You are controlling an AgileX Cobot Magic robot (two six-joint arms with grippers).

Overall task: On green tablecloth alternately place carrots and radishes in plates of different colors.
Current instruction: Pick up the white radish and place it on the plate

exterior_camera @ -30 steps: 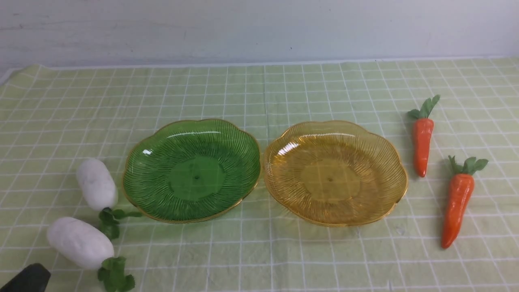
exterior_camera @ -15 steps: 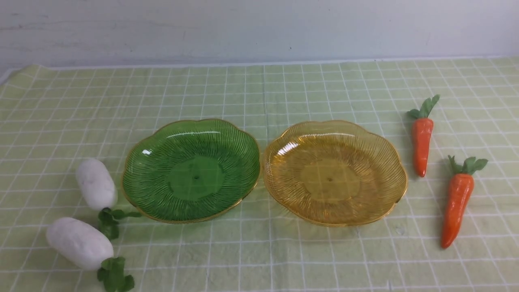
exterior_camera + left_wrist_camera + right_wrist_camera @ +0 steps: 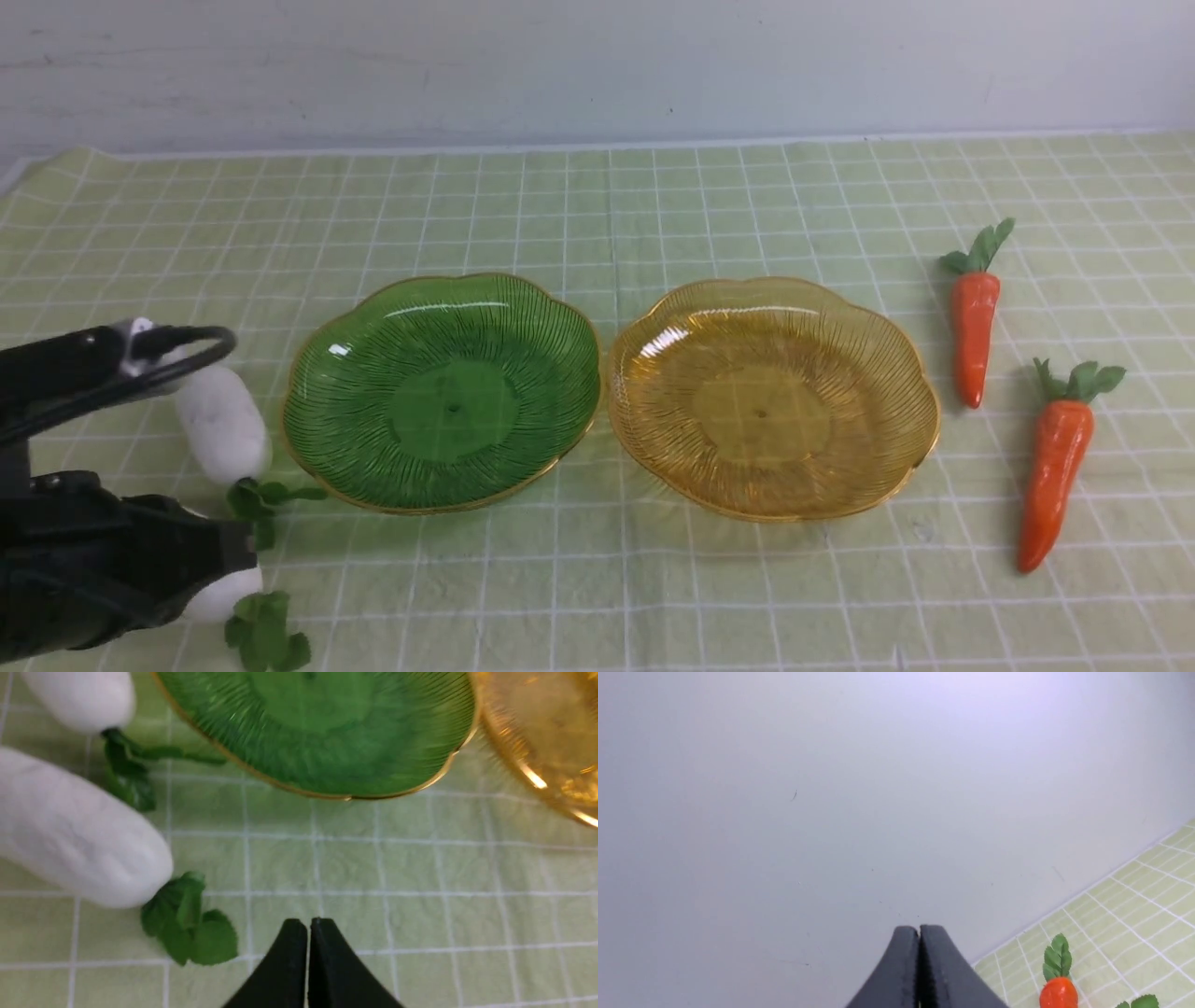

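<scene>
Green tablecloth point(image 3: 597, 205) white-gridded, lightly wrinkled | pale wall point(image 3: 597, 65) behind | left pincer point(image 3: 308, 923) closed | right pincer point(image 3: 919, 929) closed

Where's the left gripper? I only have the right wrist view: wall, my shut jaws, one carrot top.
Observer: Left gripper is shut over the cloth, tips beside the leaves of the near radish, holding nothing.
Operator: Anything placed yet?
Observer: No. Green plate and amber plate are both empty.
</scene>
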